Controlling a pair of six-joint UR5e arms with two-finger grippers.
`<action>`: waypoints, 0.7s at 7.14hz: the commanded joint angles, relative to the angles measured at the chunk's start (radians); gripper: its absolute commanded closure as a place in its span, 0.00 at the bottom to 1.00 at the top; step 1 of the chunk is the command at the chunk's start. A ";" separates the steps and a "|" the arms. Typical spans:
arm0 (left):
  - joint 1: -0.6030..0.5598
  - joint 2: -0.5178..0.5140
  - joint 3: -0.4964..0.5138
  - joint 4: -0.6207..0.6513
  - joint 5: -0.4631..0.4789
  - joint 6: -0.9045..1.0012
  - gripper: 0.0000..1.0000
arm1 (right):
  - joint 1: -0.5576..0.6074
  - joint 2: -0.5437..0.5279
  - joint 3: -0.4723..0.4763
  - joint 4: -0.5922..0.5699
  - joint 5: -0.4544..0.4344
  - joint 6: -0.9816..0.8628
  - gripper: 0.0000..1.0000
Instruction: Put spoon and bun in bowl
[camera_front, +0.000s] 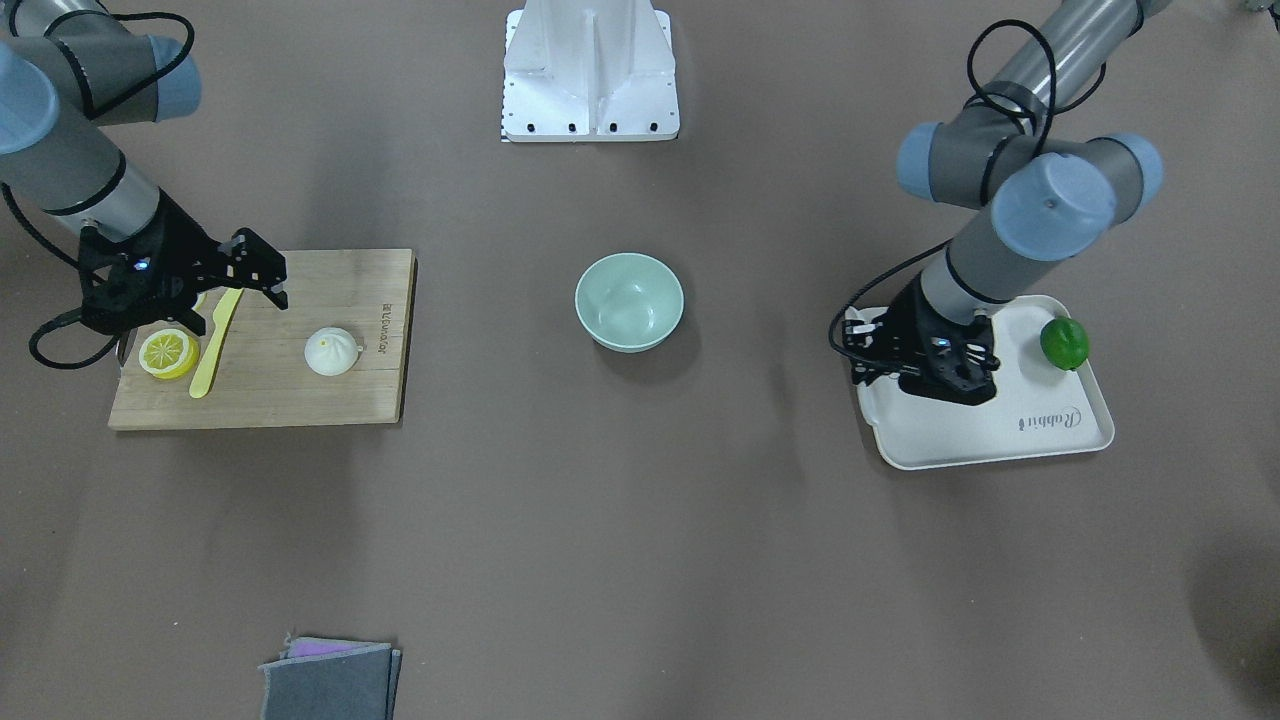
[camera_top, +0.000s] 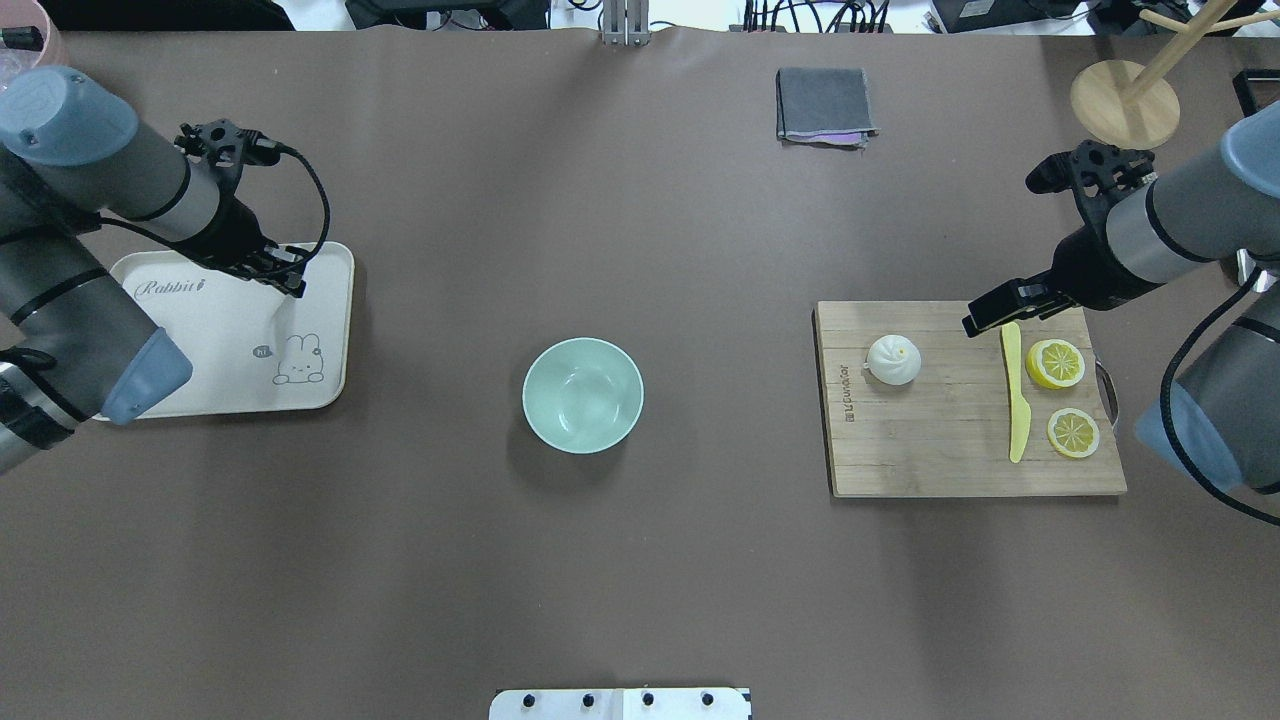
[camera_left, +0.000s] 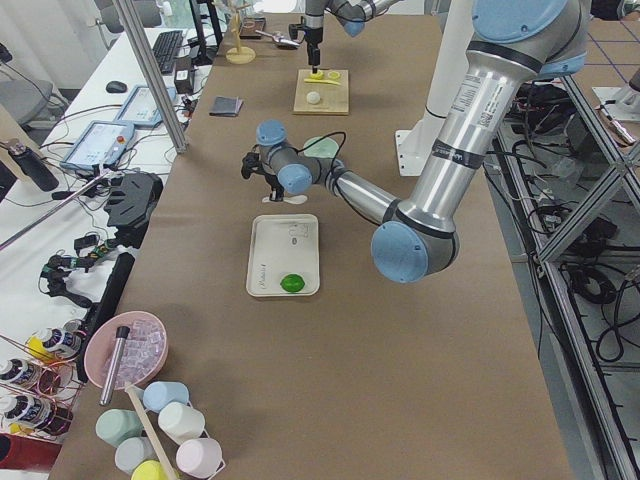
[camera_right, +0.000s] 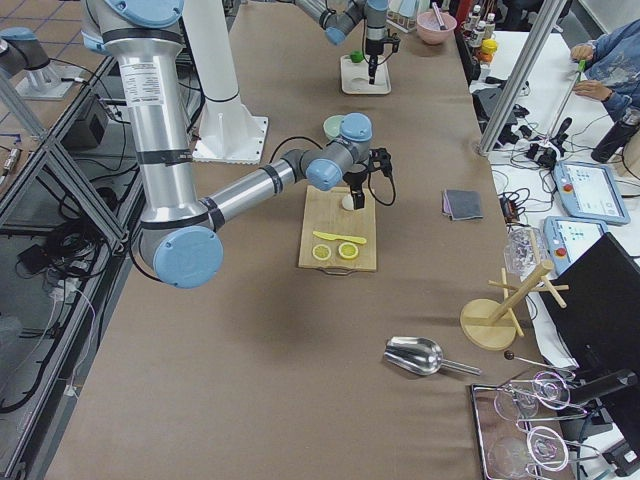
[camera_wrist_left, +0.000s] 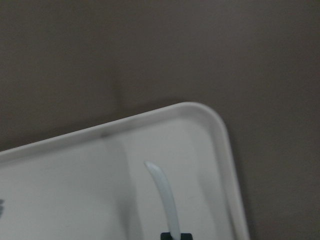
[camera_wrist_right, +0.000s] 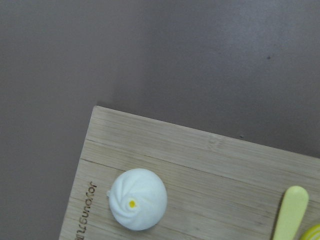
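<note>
White spoon (camera_wrist_left: 163, 196) appears clamped in the left gripper (camera_top: 292, 282) fingers over the tray (camera_top: 320, 335) corner; carry it level to the bowl (camera_top: 583, 394). Centre the right gripper (camera_front: 268, 272), fingers apart, over the bun (camera_top: 893, 359) on the cutting board (camera_top: 930, 455).

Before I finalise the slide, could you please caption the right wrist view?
White bun on the wooden board, yellow knife at lower right.

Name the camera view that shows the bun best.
The right wrist-mounted view: the bun is close, pleats and yellow dot clear, unobstructed on the cutting board. Overhead and front-facing show it whole but small; side views, a white speck; left wrist, nothing.
</note>
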 joint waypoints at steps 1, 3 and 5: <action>0.099 -0.127 0.019 0.000 0.062 -0.157 1.00 | -0.065 0.034 -0.038 0.001 -0.070 0.049 0.03; 0.200 -0.219 0.053 -0.007 0.159 -0.280 1.00 | -0.082 0.083 -0.113 0.001 -0.097 0.049 0.05; 0.216 -0.247 0.055 -0.003 0.170 -0.300 1.00 | -0.095 0.084 -0.115 0.001 -0.099 0.049 0.06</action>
